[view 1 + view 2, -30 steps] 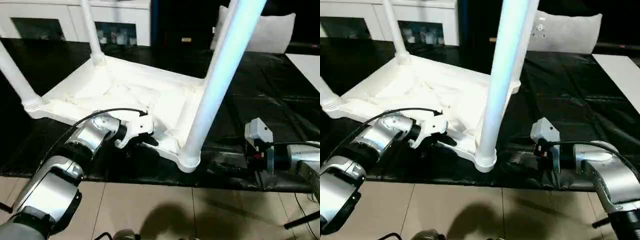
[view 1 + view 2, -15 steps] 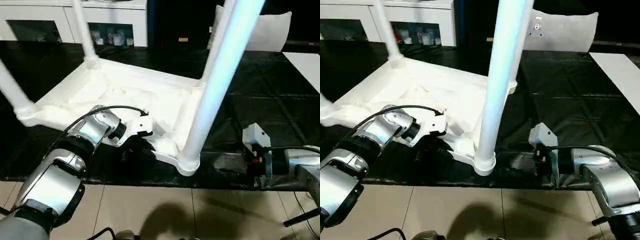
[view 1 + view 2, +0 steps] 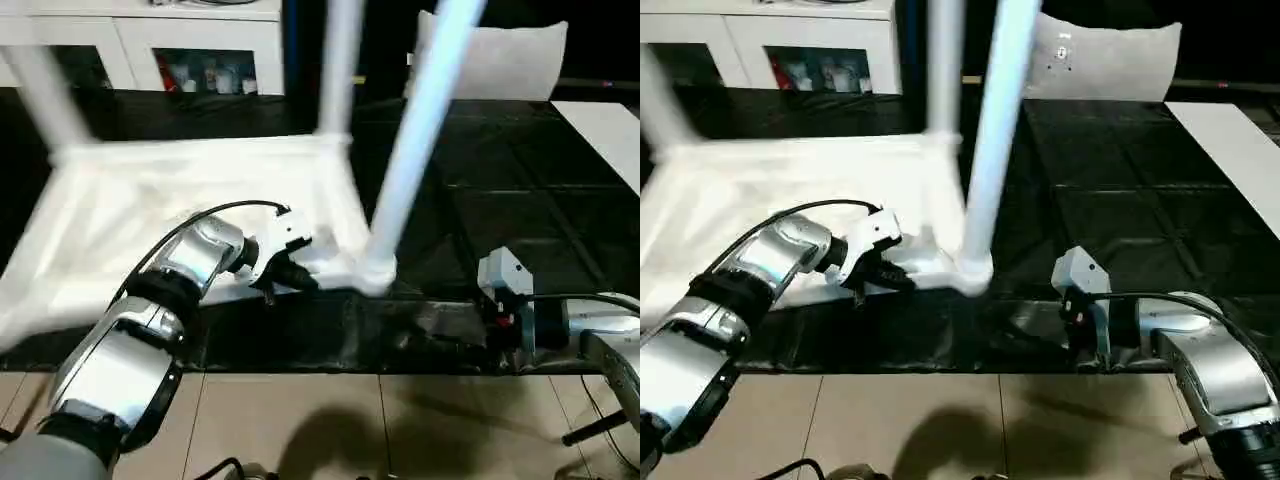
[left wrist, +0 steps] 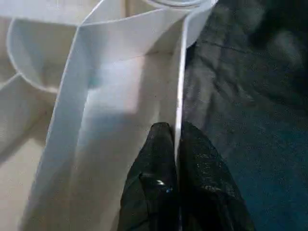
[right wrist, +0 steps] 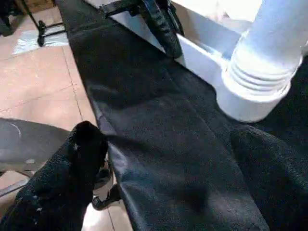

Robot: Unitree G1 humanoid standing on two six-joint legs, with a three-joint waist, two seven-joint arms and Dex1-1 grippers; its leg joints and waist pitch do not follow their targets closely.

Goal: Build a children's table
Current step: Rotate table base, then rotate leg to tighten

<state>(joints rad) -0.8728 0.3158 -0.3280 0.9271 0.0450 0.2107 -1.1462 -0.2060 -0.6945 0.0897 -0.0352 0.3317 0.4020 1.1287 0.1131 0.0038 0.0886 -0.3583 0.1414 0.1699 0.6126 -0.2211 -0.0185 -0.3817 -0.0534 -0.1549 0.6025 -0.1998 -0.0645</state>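
The children's table lies upside down on the black cloth, its white legs pointing up and blurred with motion. My left gripper is shut on the thin front rim of the table top, close to the near corner socket. In the left wrist view one black finger lies on each side of the rim. My right gripper stands open low over the cloth, just right of that corner socket and its leg, holding nothing.
White glass-door cabinets and a white pillow stand behind the black cloth. A white surface lies at the right edge. Tiled floor runs along the cloth's front edge.
My left gripper has closed on the table's rim. The table top has swung round on the cloth, its near corner moving slightly away. The right arm has hardly moved.
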